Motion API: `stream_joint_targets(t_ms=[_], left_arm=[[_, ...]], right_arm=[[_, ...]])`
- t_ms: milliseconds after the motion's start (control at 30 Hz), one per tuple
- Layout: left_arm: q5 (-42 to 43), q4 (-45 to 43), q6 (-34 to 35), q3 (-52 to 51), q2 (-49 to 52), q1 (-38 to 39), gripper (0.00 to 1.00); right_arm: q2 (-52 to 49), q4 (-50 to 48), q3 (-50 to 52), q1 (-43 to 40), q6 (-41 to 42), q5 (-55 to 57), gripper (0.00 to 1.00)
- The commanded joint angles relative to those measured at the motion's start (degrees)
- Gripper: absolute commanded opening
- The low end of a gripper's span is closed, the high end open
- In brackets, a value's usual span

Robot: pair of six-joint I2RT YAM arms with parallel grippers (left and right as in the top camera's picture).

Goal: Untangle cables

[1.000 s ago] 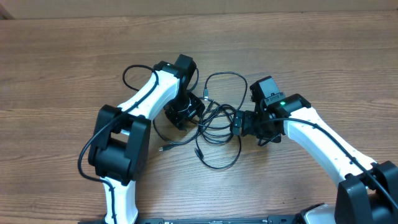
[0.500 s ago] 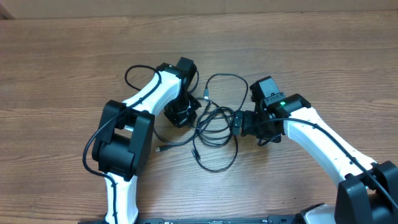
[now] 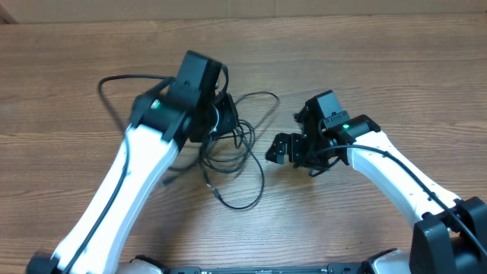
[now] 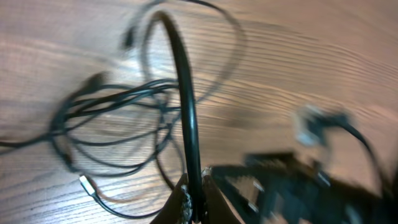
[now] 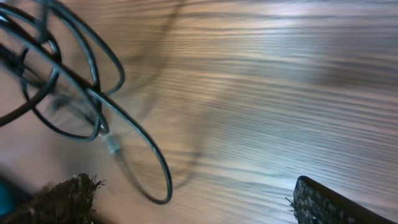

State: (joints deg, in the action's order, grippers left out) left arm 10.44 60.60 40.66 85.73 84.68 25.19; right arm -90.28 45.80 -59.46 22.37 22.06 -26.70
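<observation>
**A:** Cables point(image 3: 228, 148): where do they lie?

**B:** It's a loose black tangle on the wooden table point(image 3: 396, 68). It sits right under the left gripper point(image 4: 194, 204) and spreads away beyond its fingertips. A silver-tipped plug point(image 4: 87, 185) lies off to that gripper's left.

**A:** State of the left gripper?

**B:** Fingers are pressed together on one strand. The strand arcs up and away from the pinch. The wrist view is blurred.

**A:** And the right gripper point(image 5: 193, 202)?

**B:** Fingers are spread wide and grip nothing. The loops lie ahead of it and to its left. One loop curves in toward the gap, nearer the left-side finger and clear of both.

**A:** How far apart are the two grippers?

**B:** From overhead, the right one sits just beside the tangle's edge. The left one is over the middle of the tangle.
</observation>
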Motion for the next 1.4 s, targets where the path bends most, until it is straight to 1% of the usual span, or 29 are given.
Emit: stream_joint_targets(t_ms=[0, 67, 167, 300, 333, 367, 400, 433, 467, 533, 667, 733, 800, 867, 933, 1000, 1100, 1233, 1300, 1367], left_arm=[[-0.6, -0.2, -8.2, 0.4, -5.5, 2.1, 0.04], [-0.6, -0.9, -10.7, 0.4, -8.5, 3.1, 0.04], [-0.5, -2.6, -12.7, 0.4, -12.2, 3.9, 0.04], [-0.5, -4.8, -15.4, 0.4, -17.1, 4.1, 0.05], [-0.5, -5.2, -15.9, 0.4, -18.4, 4.1, 0.04], [-0.4, -5.4, -16.5, 0.4, -19.5, 4.1, 0.04], [-0.3, -5.4, -17.1, 0.4, -20.5, 4.1, 0.04], [-0.4, -5.4, -18.0, 0.4, -21.7, 4.1, 0.04], [-0.5, -5.2, -19.4, 0.4, -22.7, 4.1, 0.04], [-1.9, -4.0, -21.2, 0.4, -24.4, 4.0, 0.04], [-7.7, -0.1, -21.2, 0.4, -27.4, 4.0, 0.04], [-12.4, 2.9, -20.0, 0.4, -29.0, 4.0, 0.04], [-18.9, 6.7, -16.3, 0.4, -30.7, 4.0, 0.04], [-23.9, 10.1, -12.4, 0.4, -32.0, 4.0, 0.05], [-26.9, 13.1, -9.3, 0.4, -32.7, 4.0, 0.04], [-28.0, 15.8, -7.3, 0.4, -32.9, 4.0, 0.05], [-29.1, 18.0, -6.1, 0.4, -32.8, 4.0, 0.05], [-36.9, 19.7, -1.8, 0.4, -32.9, 4.0, 0.04], [-42.6, 20.7, 4.3, 0.4, -32.9, 4.0, 0.05], [-44.9, 21.0, 10.4, 0.4, -32.9, 4.0, 0.04]], right_arm=[[0.5, -2.0, 0.3, 0.0, -3.1, -13.5, 1.00], [0.5, -3.5, 0.3, 0.6, -3.1, -16.8, 1.00], [0.5, -5.0, 0.3, 2.4, -4.5, -20.3, 1.00], [0.5, -6.4, 0.3, 6.0, -5.0, -20.0, 1.00], [0.5, -7.1, 0.3, 7.0, -5.0, -19.2, 0.94], [0.5, -7.9, 0.3, 7.9, -5.0, -18.7, 0.82], [0.5, -8.8, 0.3, 8.8, -5.0, -17.8, 0.59], [0.5, -9.6, 0.3, 9.5, -5.0, -16.8, 0.26], [0.5, -10.5, 0.3, 10.3, -5.0, -15.5, 0.05], [0.5, -11.7, 0.3, 11.1, -4.3, -12.7, 0.04], [0.5, -12.0, 0.2, 10.4, -4.1, -8.9, 0.04], [0.7, -11.4, 0.1, 8.6, -4.1, -8.9, 0.04], [1.9, -9.9, -0.5, 5.7, -4.2, -9.3, 0.04], [4.1, -8.0, -1.5, 1.7, -4.6, -11.2, 0.04], [7.2, -7.4, -2.3, -2.6, -6.4, -16.3, 0.04], [11.0, -8.2, -2.7, -7.2, -8.8, -24.7, 0.04], [16.6, -9.8, -2.7, -14.2, -9.1, -30.9, 0.04], [23.8, -7.6, -2.7, -24.6, -9.1, -29.2, 0.04], [26.6, -5.2, -2.7, -30.4, -9.1, -26.8, 0.04], [28.5, -1.7, -2.7, -35.8, -9.1, -25.4, 0.04]])
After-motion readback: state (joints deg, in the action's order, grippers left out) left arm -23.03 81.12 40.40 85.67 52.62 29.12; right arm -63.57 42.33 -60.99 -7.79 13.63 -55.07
